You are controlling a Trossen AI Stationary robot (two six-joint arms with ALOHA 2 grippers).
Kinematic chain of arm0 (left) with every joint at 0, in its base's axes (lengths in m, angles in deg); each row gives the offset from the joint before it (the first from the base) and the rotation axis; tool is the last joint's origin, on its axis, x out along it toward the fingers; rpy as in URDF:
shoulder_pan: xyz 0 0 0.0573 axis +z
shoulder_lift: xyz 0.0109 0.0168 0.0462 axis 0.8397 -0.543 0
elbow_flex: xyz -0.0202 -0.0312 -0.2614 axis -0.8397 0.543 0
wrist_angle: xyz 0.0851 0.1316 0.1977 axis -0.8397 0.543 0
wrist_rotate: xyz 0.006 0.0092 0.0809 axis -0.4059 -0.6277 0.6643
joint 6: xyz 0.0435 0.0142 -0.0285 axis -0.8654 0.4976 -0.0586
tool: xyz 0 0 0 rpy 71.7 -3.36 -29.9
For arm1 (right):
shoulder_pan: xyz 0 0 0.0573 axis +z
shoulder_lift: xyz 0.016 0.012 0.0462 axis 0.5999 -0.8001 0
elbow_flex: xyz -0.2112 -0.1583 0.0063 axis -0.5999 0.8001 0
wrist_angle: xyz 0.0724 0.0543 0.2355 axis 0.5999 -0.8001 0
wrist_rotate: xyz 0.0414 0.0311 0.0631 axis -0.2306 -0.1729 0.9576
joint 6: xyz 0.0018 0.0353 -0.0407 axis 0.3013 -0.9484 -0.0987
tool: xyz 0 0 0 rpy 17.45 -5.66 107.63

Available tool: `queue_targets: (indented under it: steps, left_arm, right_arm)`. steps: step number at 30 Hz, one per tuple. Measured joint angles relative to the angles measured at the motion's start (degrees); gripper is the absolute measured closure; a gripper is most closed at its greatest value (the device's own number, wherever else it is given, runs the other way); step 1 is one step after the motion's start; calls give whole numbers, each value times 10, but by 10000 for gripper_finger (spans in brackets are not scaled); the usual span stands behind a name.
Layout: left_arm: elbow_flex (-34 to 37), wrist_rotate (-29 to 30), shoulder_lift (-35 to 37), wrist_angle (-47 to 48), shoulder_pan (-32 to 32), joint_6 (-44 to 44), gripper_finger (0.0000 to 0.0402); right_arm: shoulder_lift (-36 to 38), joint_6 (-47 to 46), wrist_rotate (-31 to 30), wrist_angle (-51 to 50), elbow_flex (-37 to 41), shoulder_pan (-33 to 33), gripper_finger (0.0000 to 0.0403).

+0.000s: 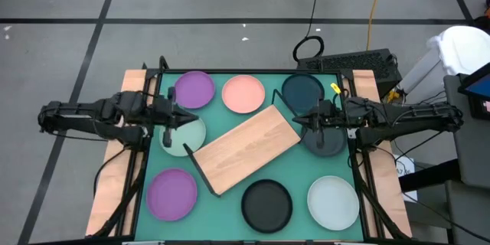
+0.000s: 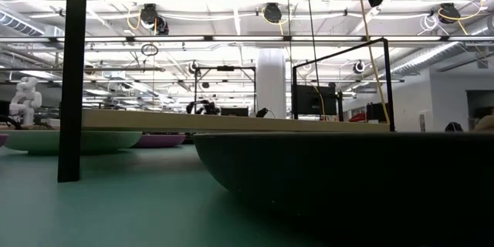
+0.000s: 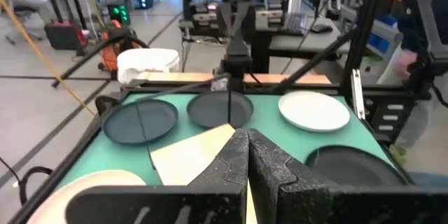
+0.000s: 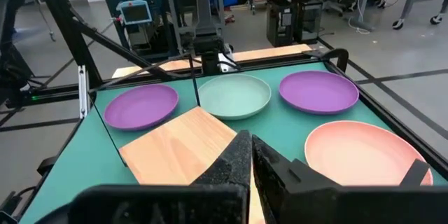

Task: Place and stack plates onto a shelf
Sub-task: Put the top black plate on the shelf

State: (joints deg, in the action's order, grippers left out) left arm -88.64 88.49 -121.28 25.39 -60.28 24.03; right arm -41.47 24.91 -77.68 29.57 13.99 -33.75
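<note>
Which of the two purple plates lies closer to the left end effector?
The purple plate in the far row beside the pink plate; the left end effector hangs just below it.

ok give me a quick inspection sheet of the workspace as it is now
surface: green table top, no spills seen
job's things: wooden shelf lies at an angle mid-table, nothing on it; eight plates around it: two purple, pink, dark teal, grey, black, two pale
clutter: nothing seen
grippers: left gripper shut over the left pale plate; right gripper shut over the grey plate; both empty
cables: yellow cable and black cable on the floor
surroundings: open lab floor
</note>
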Motion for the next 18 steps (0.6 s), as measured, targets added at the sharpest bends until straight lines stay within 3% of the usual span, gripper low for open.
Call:
queue_targets:
  steps: [11,18]
  left_arm:
    - [1,10,-51,-14,-33,12,398]
    - [1,31,-88,-27,-47,8,398]
  right_arm:
    - [0,-11,-3,10,-3,38,403]
    - [-15,-29,-106,-96,-53,81,403]
